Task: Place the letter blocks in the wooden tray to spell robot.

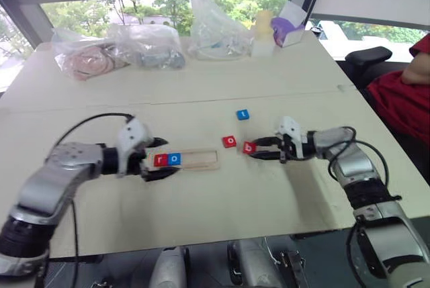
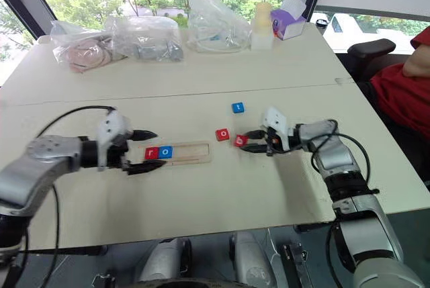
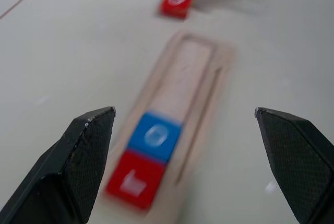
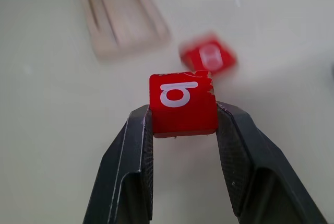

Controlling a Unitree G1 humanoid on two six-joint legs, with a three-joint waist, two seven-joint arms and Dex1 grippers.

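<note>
three red letter blocks [image 1: 229, 141], two blue letter blocks [image 1: 242, 115], one wooden tray [image 1: 201, 160]

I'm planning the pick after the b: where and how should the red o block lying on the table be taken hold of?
Grip the red o block across two opposite side edges, coming from above and from the right, as the right hand now holds the b block. It lies flat on the table, so only its thin sides offer purchase. Bare table surrounds it, though the wooden tray end is near.

Light-wood tray [image 1: 201, 161]; glossy red block [image 4: 182, 104]
</note>
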